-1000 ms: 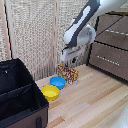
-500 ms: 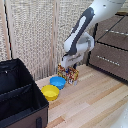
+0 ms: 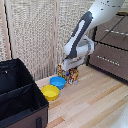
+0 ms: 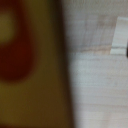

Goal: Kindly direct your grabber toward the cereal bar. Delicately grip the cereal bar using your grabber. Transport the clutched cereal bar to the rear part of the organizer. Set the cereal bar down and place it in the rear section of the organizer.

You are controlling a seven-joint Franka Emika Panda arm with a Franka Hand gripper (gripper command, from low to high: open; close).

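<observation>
The cereal bar (image 3: 74,76), a small box with orange, red and yellow print, stands on the wooden table top by the folding screen, right of the blue bowl. My grabber (image 3: 68,70) is down over it, with the white wrist just above and the dark fingers on either side of the box top. In the wrist view the box (image 4: 30,65) fills half the picture as a red and yellow blur. A dark fingertip (image 4: 126,50) shows at the edge, with a gap between it and the box. The black organizer (image 3: 20,95) stands at the exterior view's left, its inner divider visible.
A blue bowl (image 3: 58,82) and a yellow bowl (image 3: 50,92) sit between the cereal bar and the organizer. A brown drawer cabinet (image 3: 112,50) stands at the exterior view's right. A pale slatted screen (image 3: 35,35) backs the scene.
The arm has come down and slightly toward the exterior view's left, bringing the grabber from above the cereal bar to around its top.
</observation>
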